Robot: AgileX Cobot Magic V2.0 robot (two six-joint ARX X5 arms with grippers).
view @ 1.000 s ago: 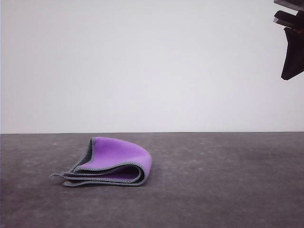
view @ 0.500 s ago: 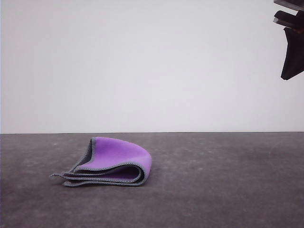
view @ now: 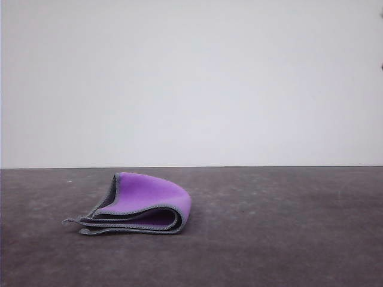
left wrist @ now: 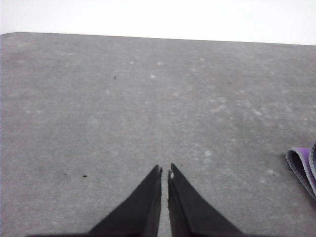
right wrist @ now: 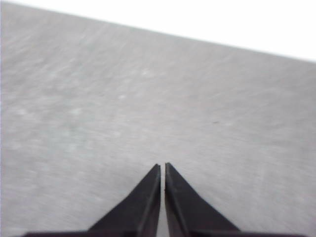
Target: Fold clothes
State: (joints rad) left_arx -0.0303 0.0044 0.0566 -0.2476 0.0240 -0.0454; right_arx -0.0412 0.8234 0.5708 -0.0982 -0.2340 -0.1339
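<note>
Front view — right arm gone; folded cloth [view: 139, 205] unmoved.

Bright even light; blurred right wrist view.

Folded cloth [view: 143, 203] shows bright purple outer face with dark grey stitched edging, on a dark grey mottled table [view: 287, 239], against a plain white wall [view: 191, 84]; both grippers' fingers black.

a dark grey speckled table [view: 287, 239] meets a plain white wall [view: 191, 78] under even light.
</note>
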